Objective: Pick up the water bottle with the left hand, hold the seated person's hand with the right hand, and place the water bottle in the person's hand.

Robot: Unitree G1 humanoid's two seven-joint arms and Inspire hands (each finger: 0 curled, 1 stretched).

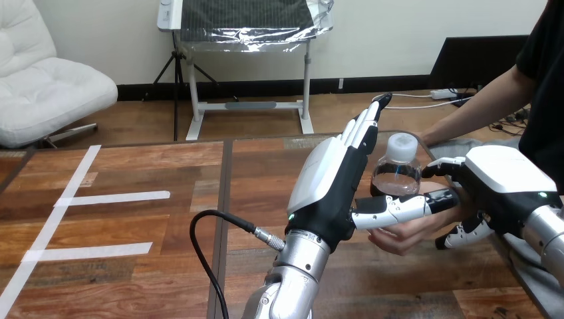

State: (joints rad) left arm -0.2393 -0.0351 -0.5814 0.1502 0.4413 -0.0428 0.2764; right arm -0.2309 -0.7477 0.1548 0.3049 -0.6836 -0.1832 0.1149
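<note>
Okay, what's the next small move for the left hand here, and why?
Probably ease the left hand leftward, away from the water bottle. Its fingers are straight, the bottle appears to stand on the person's hand, and the right hand grips that hand.

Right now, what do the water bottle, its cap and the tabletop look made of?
Water bottle: clear, glossy plastic by the look; the background shows through it. Cap: white plastic, matte, slightly translucent. Table: brown wood planks or wood-look laminate, satin sheen, visible grain and seams.
</note>
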